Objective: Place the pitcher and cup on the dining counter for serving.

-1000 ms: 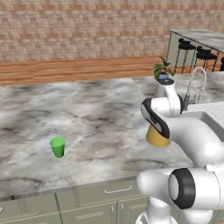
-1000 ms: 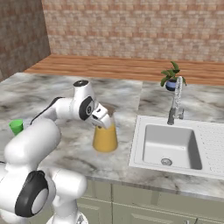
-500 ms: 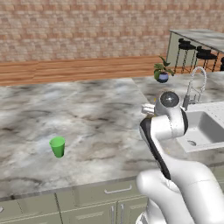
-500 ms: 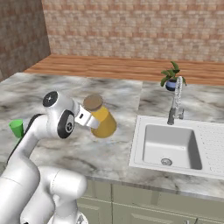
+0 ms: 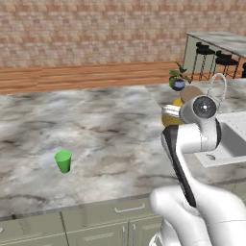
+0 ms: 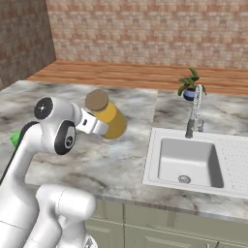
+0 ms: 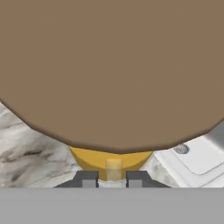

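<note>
Currently your claw (image 6: 99,127) grips the tapered yellow-orange pitcher (image 6: 110,120), lifted and tilted above the marbled counter (image 6: 116,160); next, carry it toward the far dining counter (image 5: 216,41).

No text, label, brand, number or sign can be read on any object or surface in these views; everything appears plain and unmarked.

Brick wall (image 6: 145,29); wooden floor (image 6: 131,75); marbled worktop (image 5: 96,129); white sink (image 6: 193,160), tap (image 6: 195,114); potted plant (image 6: 190,86); possibly stools (image 5: 216,60).
</note>
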Robot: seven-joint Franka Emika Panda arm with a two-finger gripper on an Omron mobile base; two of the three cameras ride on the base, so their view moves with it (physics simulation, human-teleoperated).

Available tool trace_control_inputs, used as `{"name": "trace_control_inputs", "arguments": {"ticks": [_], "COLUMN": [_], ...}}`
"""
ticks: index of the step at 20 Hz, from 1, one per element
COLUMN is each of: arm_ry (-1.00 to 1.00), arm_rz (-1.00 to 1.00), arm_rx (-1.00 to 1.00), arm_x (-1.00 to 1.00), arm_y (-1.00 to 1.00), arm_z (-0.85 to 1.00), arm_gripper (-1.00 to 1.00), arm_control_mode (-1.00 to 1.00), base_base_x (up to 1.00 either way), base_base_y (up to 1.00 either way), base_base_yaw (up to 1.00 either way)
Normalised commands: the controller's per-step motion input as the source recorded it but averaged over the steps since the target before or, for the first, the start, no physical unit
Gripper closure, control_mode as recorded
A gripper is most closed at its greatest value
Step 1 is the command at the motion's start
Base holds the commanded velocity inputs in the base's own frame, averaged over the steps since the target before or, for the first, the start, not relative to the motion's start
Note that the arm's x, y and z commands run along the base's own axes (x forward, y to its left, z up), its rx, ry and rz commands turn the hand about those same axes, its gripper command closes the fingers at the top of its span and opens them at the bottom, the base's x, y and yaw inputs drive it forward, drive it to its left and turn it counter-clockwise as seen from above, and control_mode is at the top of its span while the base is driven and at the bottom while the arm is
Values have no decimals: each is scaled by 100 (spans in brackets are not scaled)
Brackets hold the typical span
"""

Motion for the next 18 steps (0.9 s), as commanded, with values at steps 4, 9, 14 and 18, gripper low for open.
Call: {"name": "trace_control_inputs", "arguments": {"ticks": [4,9,14,18], "arm_ry": [9,0,0,0], "arm_rz": [17,0,0,0], "arm_rx": [0,0,0,0], "arm_x": [-7,-8,0,0], "arm_y": [0,0,0,0], "arm_z": [74,0,0,0], "arm_gripper": [100,100,100,100], "arm_control_mode": [-100,100,100,100], "base_base_x": [0,-13,-94,-75], "base_base_y": [0,-2,-65,-100], "base_base_yaw": [0,0,0,0]}}
